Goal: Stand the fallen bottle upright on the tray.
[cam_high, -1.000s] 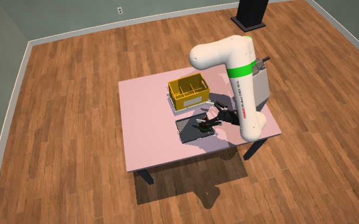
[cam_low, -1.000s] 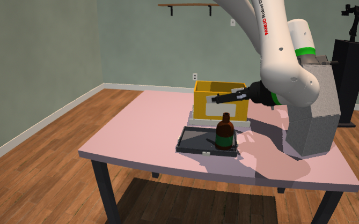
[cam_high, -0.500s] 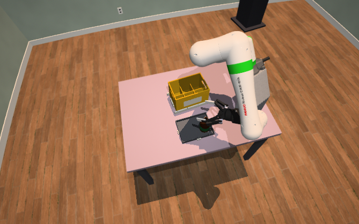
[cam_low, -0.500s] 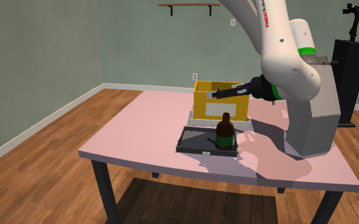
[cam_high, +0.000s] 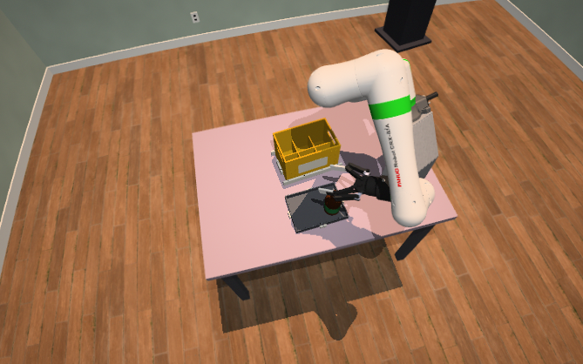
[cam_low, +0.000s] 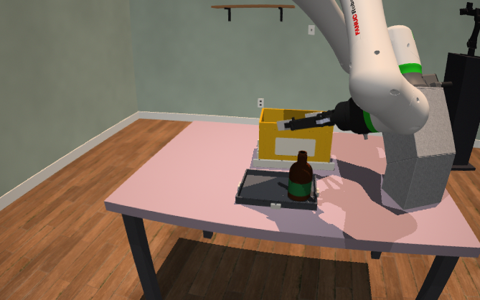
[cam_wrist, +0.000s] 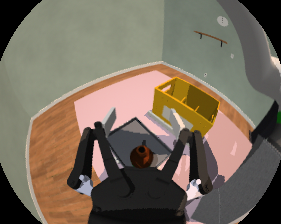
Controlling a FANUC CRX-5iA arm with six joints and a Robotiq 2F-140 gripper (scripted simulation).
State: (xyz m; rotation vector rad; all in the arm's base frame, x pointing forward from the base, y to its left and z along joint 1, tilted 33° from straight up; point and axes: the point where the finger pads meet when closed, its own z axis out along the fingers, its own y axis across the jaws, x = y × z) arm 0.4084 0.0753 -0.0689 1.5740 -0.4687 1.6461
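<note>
The brown bottle with a green label stands upright on the dark tray, near the tray's right end in the exterior view. The tray lies flat on the table. My gripper is open with its fingers wide apart and nothing between them. It is above the bottle's mouth, clear of it, pointing roughly sideways. The yellow crate stands level behind the tray, not held.
The crate rests on a pale base and has inner dividers. In the exterior view my fingers overlap the crate's upper front. The pink table carries the grey robot pedestal at its right.
</note>
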